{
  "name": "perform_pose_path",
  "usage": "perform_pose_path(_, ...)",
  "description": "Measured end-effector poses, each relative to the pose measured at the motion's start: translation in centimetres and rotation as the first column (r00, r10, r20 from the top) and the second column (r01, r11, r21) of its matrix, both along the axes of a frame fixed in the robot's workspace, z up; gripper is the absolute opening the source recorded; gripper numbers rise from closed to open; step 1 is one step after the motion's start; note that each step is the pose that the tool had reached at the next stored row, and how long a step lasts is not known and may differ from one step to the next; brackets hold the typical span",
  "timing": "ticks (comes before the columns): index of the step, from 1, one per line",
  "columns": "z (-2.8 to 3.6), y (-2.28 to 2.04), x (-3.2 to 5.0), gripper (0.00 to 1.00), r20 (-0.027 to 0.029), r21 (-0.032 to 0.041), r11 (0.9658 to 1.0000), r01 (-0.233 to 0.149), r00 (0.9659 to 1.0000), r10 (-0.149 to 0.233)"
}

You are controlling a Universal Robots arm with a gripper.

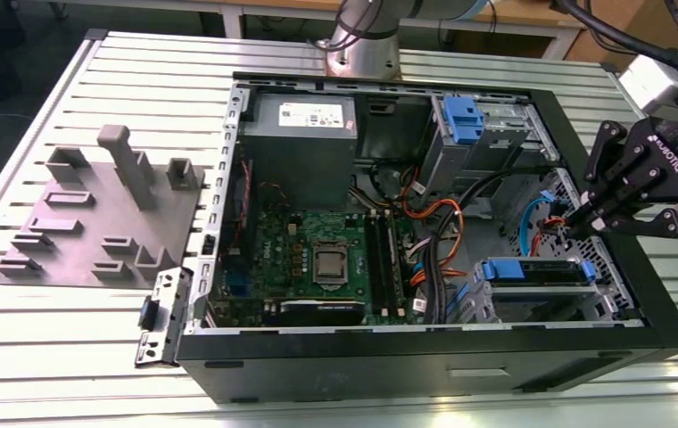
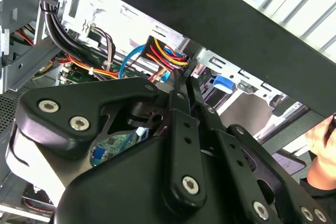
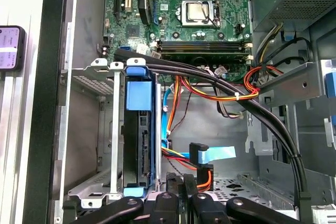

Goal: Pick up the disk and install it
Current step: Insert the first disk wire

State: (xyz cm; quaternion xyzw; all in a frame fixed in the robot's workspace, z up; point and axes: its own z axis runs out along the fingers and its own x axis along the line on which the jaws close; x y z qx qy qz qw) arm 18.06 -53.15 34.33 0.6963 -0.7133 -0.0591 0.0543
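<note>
Gripper (image 1: 580,230) hangs over the edge of the open case (image 1: 434,361) on the exterior view's right, fingertips pointing down into the interior. Fingers (image 3: 173,182) are closed on something thin between them, most likely a cable. Disk (image 1: 538,268) sits inside the drive cage (image 1: 485,308) at the near corner of the case on the exterior view's right, just beside the gripper and apart from it. In the first wrist view the disk (image 3: 140,90) stands on edge between the cage (image 3: 116,129) rails, blue end toward the motherboard (image 3: 199,3). Blue flat cable (image 3: 218,153) runs up to the fingertips, not connected to the disk. Second blue carrier (image 1: 463,120) sits in the far bay, beside the power supply (image 1: 303,125). Grey fixture plate (image 1: 89,223) rests on the table (image 1: 65,343) on the exterior view's left, well apart from the case.
</note>
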Motion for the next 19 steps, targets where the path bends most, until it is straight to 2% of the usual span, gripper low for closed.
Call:
perform_pose_path(8, 0.0, 0.0, 0.0, 0.16, 0.0, 0.0003, 1.0, 0.0, 1.0, 0.0)
perform_pose_path(13, 0.23, 0.01, -0.12, 0.16, 0.0001, 0.0006, 1.0, 0.0, 1.0, 0.0)
perform_pose_path(17, 0.24, -0.07, -0.6, 0.16, 0.0039, 0.0003, 1.0, 0.0, 1.0, 0.0)
perform_pose_path(19, 0.23, -0.11, -0.71, 0.16, 0.0086, 0.0003, 1.0, -0.001, 1.0, 0.001)
